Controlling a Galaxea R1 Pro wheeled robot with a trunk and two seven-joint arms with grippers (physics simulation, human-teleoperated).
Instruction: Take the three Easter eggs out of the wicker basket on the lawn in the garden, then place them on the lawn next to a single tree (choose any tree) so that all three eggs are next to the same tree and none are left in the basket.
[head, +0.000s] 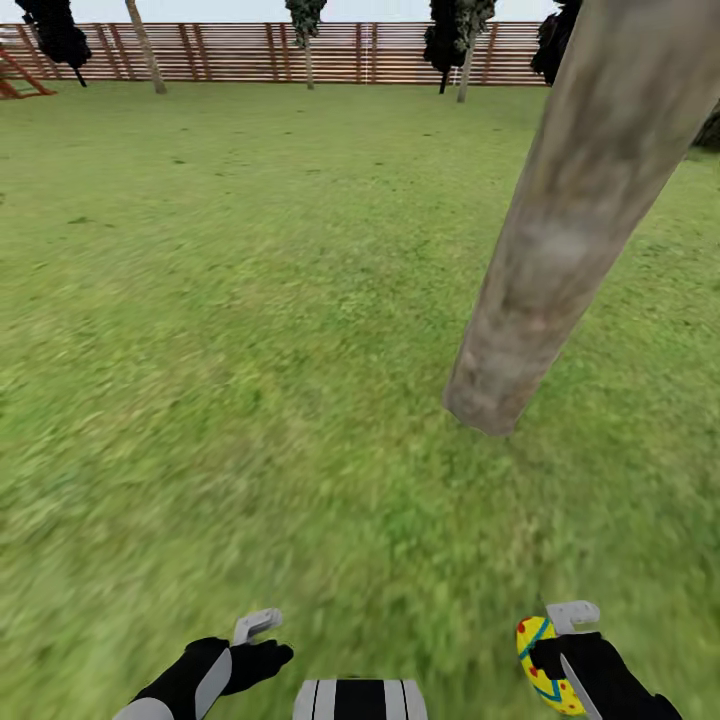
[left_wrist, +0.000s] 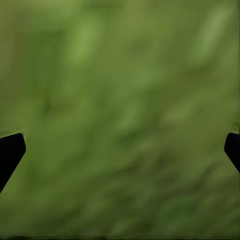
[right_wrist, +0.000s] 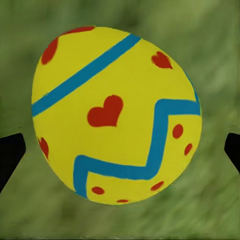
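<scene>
My right gripper (head: 562, 640) is open over one Easter egg (head: 545, 668), low over the lawn (head: 250, 320). Up close, the egg (right_wrist: 117, 115) is yellow with red hearts and dots and blue bands, and it sits between the black fingertips (right_wrist: 10, 155). The tree (head: 570, 240) rises as a thick grey-brown trunk just ahead of that gripper, its base about a metre off. My left gripper (head: 262, 640) hangs open and empty over blurred grass (left_wrist: 120, 100). The wicker basket and the other two eggs are out of view.
A brown slat fence (head: 240, 50) bounds the far side of the garden, with several dark narrow trees (head: 445, 40) and a thin trunk (head: 148, 50) before it. Open grass stretches ahead and left. My striped trunk (head: 360, 700) shows at the bottom edge.
</scene>
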